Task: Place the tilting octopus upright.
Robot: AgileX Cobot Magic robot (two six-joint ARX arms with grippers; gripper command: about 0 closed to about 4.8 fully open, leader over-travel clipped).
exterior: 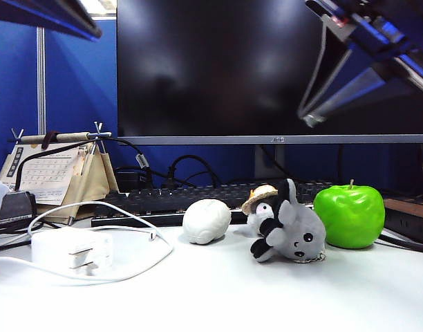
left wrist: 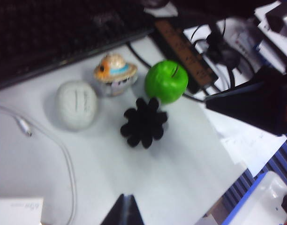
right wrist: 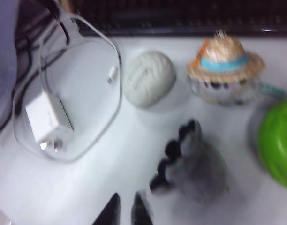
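- The octopus (exterior: 292, 231), a soft light grey plush with a round head, black eyes and stubby tentacles, lies tipped on its side on the white desk (exterior: 218, 290), its black tentacle undersides turned away from the green apple (exterior: 350, 216).
- It sits just beside the apple, between the apple and the white egg-shaped lump (exterior: 206, 220); whether it touches the apple I cannot tell.
- A smaller penguin plush (exterior: 262, 205) in a woven straw hat with a blue band stands right behind the octopus, close to the black keyboard (exterior: 198, 199).
- The apple is glossy and smooth with a short stem; the lump is matt, with shallow grooves on top.
- Further from the apple, past the lump, a white boxy charger (exterior: 72, 250) lies inside a loop of its own white cable (exterior: 128, 266).
- The right hand (right wrist: 127, 211) hangs above the desk on the octopus's tentacle side, fingertips a narrow gap apart, grasping nothing.
- The left hand (left wrist: 124, 212) hovers high over the desk, looking down on the octopus's black underside; only a dark tip shows, the fingers shut on nothing.
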